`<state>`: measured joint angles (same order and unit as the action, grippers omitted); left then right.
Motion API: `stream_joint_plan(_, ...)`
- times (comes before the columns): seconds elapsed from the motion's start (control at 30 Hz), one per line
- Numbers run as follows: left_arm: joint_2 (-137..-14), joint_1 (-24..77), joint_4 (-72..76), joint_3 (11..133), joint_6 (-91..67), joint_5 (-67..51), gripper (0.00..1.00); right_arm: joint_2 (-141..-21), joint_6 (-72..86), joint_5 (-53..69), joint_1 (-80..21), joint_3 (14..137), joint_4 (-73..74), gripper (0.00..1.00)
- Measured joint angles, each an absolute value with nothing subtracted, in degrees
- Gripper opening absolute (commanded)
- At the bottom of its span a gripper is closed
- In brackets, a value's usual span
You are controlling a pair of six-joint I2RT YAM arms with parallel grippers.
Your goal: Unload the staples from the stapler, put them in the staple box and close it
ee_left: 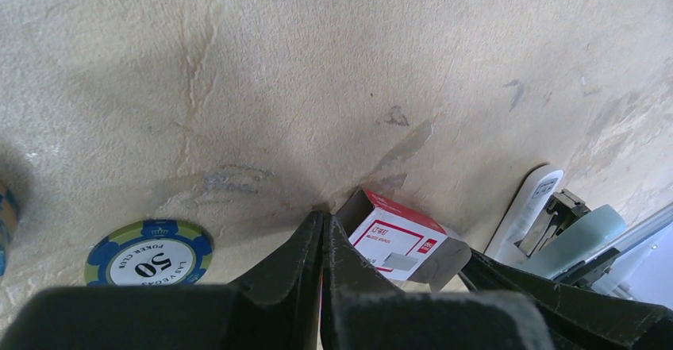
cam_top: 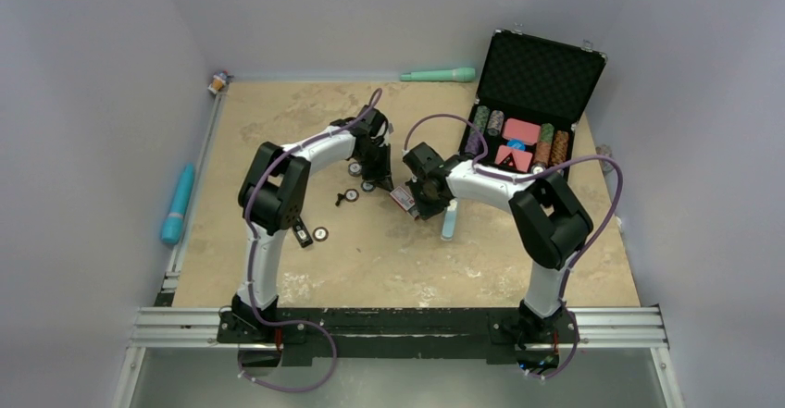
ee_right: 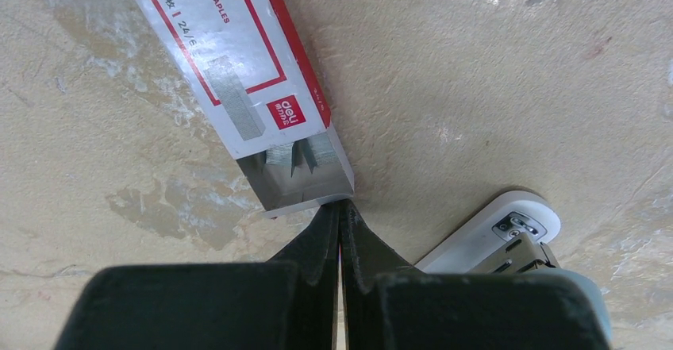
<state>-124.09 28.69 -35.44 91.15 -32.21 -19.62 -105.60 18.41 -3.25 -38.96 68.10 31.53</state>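
Looking from the near edge of the desk (cam_top: pixel 398 260), we see both arms bent in toward the middle. Our right jaws are pressed shut on nothing, their tips just at the open end of the staple box (ee_right: pixel 238 72), and the staples (ee_right: pixel 305 154) lie inside that end. Our left jaws look shut too, empty as far as we can tell, beside the same box. The stapler (ee_right: pixel 472 243) lies just beside it. Farther back stands an open case (cam_top: pixel 542 80).
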Motion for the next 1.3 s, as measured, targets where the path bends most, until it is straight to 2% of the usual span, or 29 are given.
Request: stream_joint_plan(1.3, -118.13, 31.97, -32.47, 81.43, -35.48, -18.81, 0.06, -103.53, 17.89, -1.72, -38.92, 65.12, 28.8, 0.0)
